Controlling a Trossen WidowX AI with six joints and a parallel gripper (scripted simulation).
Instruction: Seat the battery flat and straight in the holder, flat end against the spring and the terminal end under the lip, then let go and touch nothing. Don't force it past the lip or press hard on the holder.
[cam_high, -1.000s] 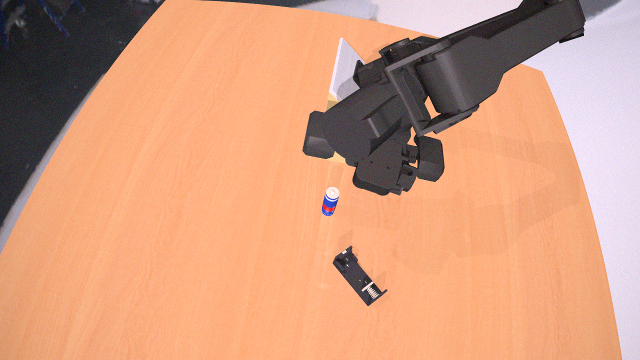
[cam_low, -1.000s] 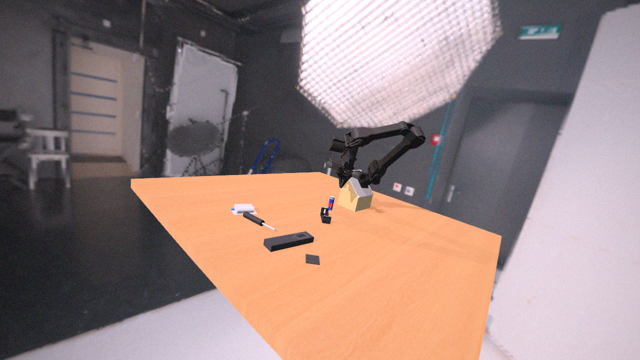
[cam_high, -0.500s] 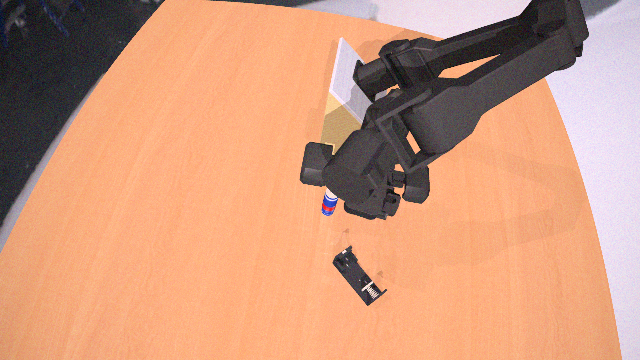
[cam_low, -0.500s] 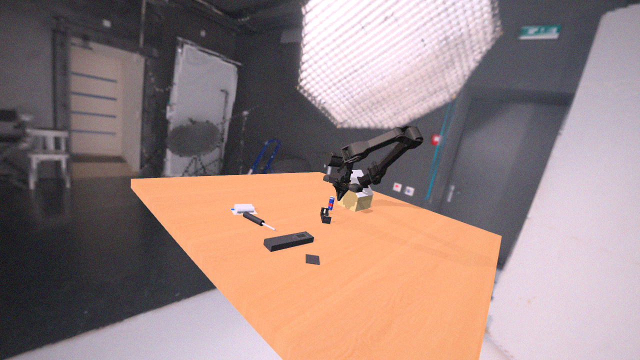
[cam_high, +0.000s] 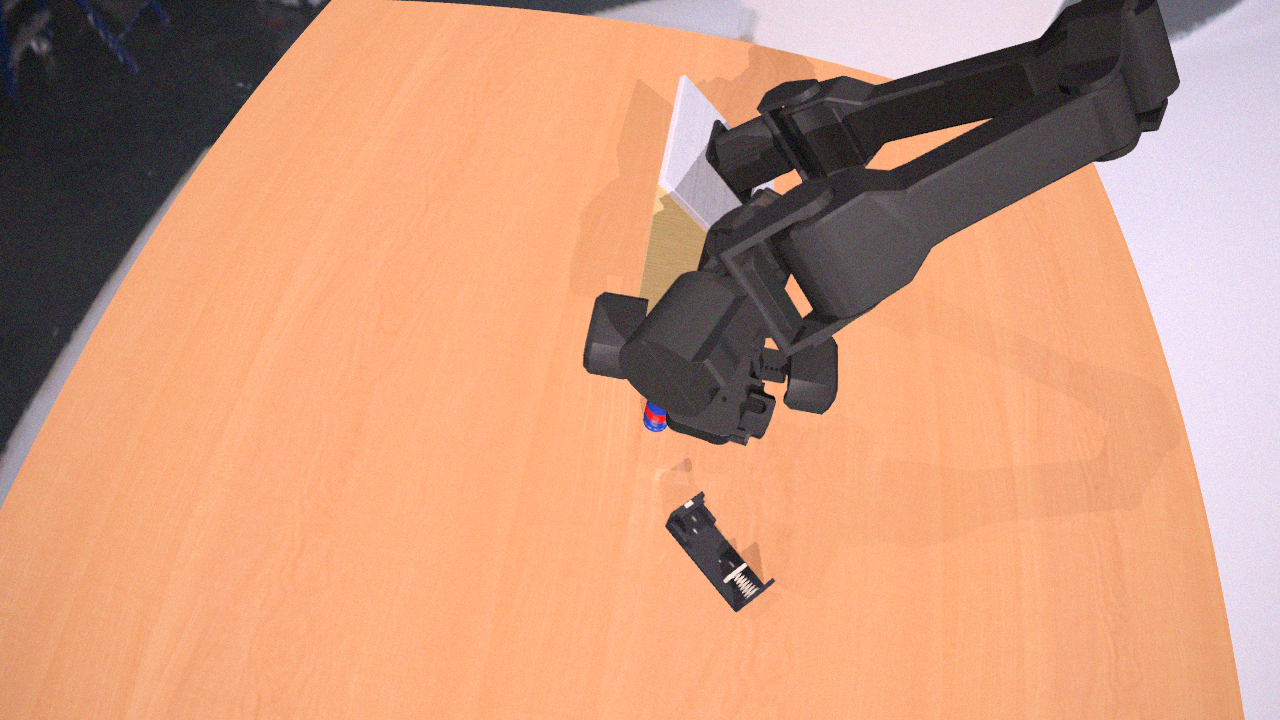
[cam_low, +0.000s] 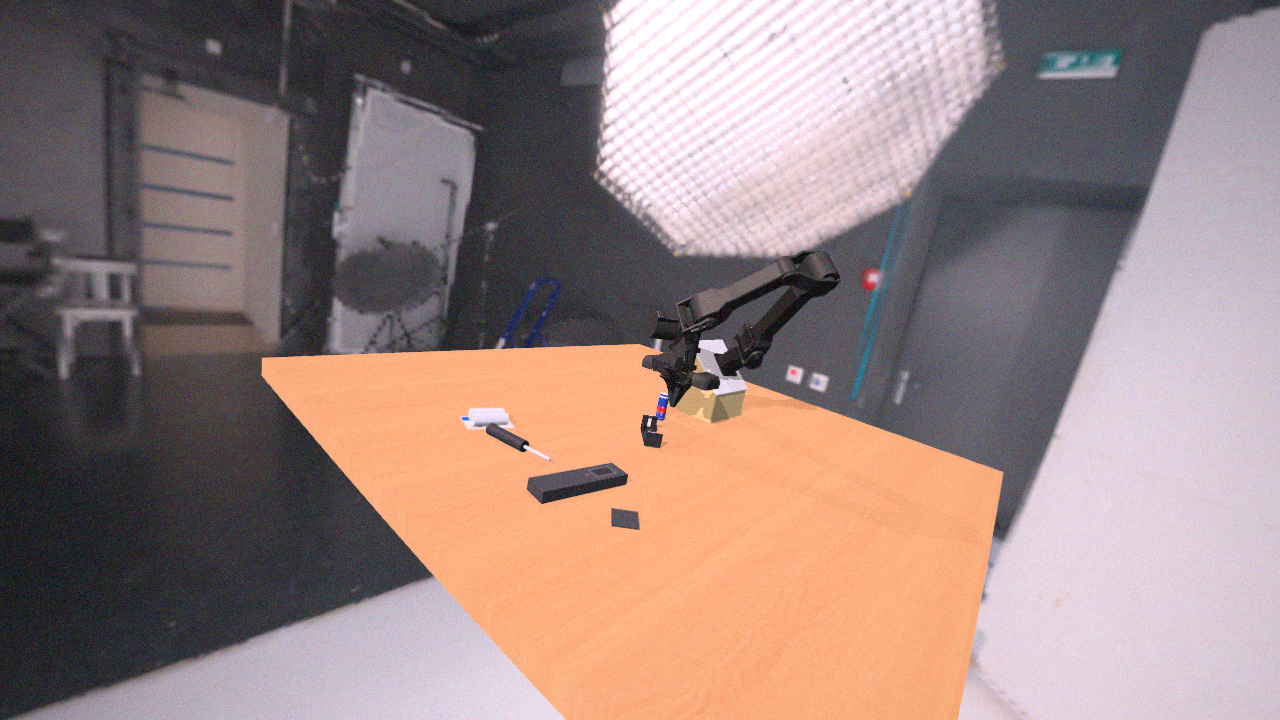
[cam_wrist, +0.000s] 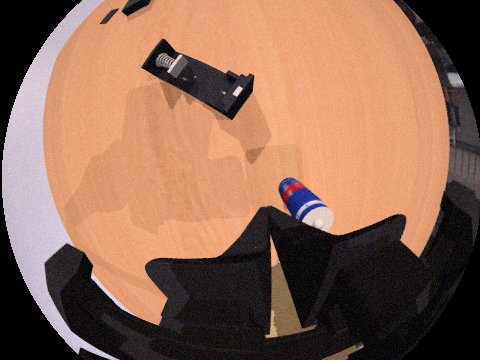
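The battery (cam_high: 656, 416) (cam_low: 662, 407) (cam_wrist: 302, 198), blue with a red band, stands upright on the table, its pale terminal end up. The arm hides its top in the top view. The black holder (cam_high: 709, 548) (cam_low: 652, 439) (cam_wrist: 205, 84) lies apart from it, empty. Its spring and pale plate are at one end and the lip is at the other. My gripper (cam_low: 675, 402) (cam_wrist: 266, 212) is shut with nothing between its fingertips. It hangs above the table close beside the battery; the wrist view does not show whether they touch. Its fingertips are hidden in the top view.
A yellow box with a sloped white top (cam_high: 689, 134) (cam_low: 713, 407) stands behind the gripper. In the exterior view, a black remote (cam_low: 572, 484), a small dark cover (cam_low: 624, 519), a screwdriver (cam_low: 506, 437) and a white pack (cam_low: 488, 416) lie left of the holder.
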